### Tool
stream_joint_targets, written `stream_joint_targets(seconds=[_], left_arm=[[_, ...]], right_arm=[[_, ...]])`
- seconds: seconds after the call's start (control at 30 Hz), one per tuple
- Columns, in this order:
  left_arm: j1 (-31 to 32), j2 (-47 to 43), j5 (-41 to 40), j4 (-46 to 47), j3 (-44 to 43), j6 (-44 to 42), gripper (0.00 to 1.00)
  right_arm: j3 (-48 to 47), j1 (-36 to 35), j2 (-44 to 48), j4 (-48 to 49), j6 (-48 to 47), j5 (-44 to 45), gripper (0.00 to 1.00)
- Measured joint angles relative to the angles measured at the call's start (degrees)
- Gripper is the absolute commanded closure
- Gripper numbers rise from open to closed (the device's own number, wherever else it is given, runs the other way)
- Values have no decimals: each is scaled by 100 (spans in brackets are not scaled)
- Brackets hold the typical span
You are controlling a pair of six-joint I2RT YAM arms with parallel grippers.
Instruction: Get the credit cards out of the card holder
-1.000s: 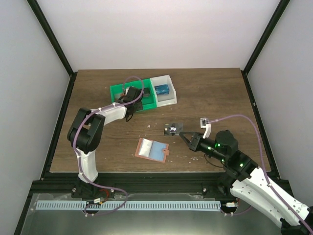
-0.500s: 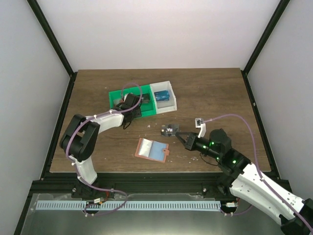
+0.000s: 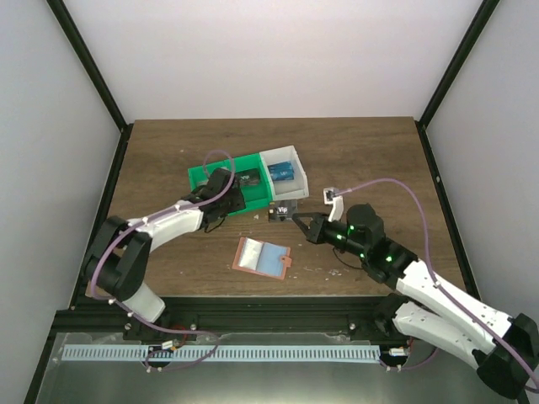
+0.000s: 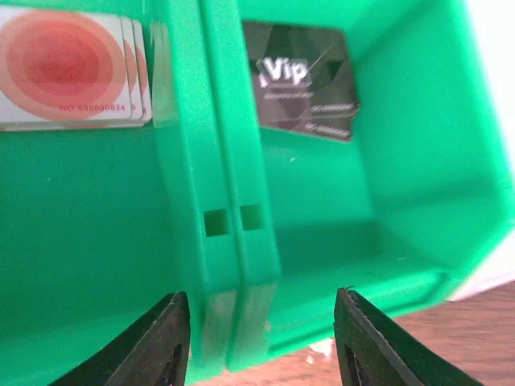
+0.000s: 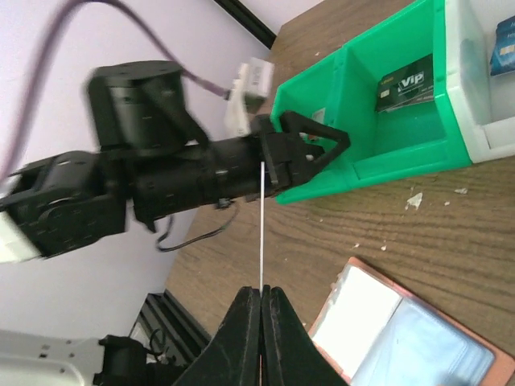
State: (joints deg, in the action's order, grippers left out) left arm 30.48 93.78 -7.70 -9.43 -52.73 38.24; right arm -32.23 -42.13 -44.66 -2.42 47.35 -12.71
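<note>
The card holder (image 3: pixel 262 257) lies open on the table, salmon-pink edged with a pale blue inner face; it also shows in the right wrist view (image 5: pixel 406 330). My right gripper (image 3: pixel 296 217) is shut on a dark credit card (image 3: pixel 280 210) marked "Vip", held above the table near the bins; in the right wrist view the gripper (image 5: pixel 261 293) holds this card (image 5: pixel 262 225) edge-on. A blue credit card (image 3: pixel 281 171) lies in the white bin. Another dark "Vip" card (image 4: pixel 306 80) lies in the green bin. My left gripper (image 3: pixel 238 194) is open and empty, its jaws (image 4: pixel 261 330) either side of the green bin's divider.
The green bin (image 3: pixel 202 174) and the white bin (image 3: pixel 274 156) stand side by side at the table's middle back. Cards with red circles (image 4: pixel 72 72) lie in the green bin's other compartment. My left arm (image 5: pixel 161 185) reaches across left of the bins.
My right gripper has carried the dark card up and left, from mid-table to just in front of the bins. My left arm has drawn back and its gripper has shifted at the green bin.
</note>
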Motion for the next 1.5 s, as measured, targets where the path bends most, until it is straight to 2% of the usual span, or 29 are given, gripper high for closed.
stream_joint_targets(seconds=[0.23,0.27,0.3,0.33,0.53,0.7,0.97,1.13,1.5], left_arm=[[-87,-1386,251,-131,238,52,19],[-118,-1626,289,-164,278,52,14],[-140,-1808,304,-197,304,13,5],[-166,-2022,332,-238,350,-15,1],[-210,-3191,470,-549,688,-326,0],[-210,-4277,754,-831,1008,-911,0],[-212,-5781,1353,-905,1764,-1628,2],[-210,-6072,1596,-907,1956,-1860,2],[-210,-6255,1657,-907,1956,-2039,1]], right_arm=[[-560,31,-1182,273,-247,90,100],[-664,39,-1368,310,-286,83,100],[-811,61,-1587,365,-328,83,99],[-949,92,-1805,435,-376,59,99],[-1589,396,-3042,846,-603,-63,99],[-2234,713,-4197,951,-782,-203,100],[-3497,782,-5825,955,-1023,-407,100],[-4395,782,-6666,791,-1032,-579,99],[-5318,782,-7571,310,-1123,-520,96]])
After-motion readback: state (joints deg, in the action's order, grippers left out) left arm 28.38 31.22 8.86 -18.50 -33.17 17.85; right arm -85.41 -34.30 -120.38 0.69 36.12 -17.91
